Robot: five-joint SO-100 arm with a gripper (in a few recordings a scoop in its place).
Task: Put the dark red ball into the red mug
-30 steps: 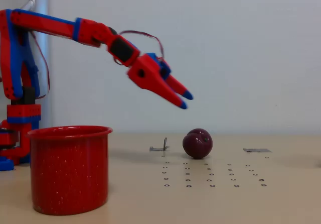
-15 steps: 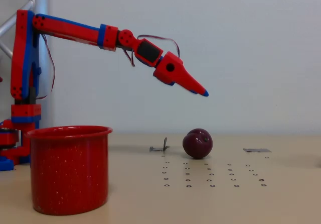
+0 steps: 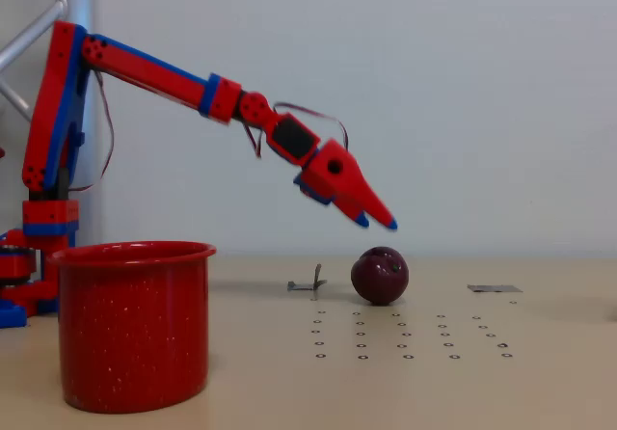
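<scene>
Mug: stands on the tabletop at far left, empty-looking.
Tool: just above the ball at eleven o'clock, fingers widely parted.
Ball: rests on the tabletop, untouched.
Risk: open fingers may nudge it rolling.

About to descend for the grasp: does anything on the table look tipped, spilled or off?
Nothing stands out. The red mug stands upright at front left, the dark red ball rests alone on the table, and the gripper hangs just above the ball, not touching it.
</scene>
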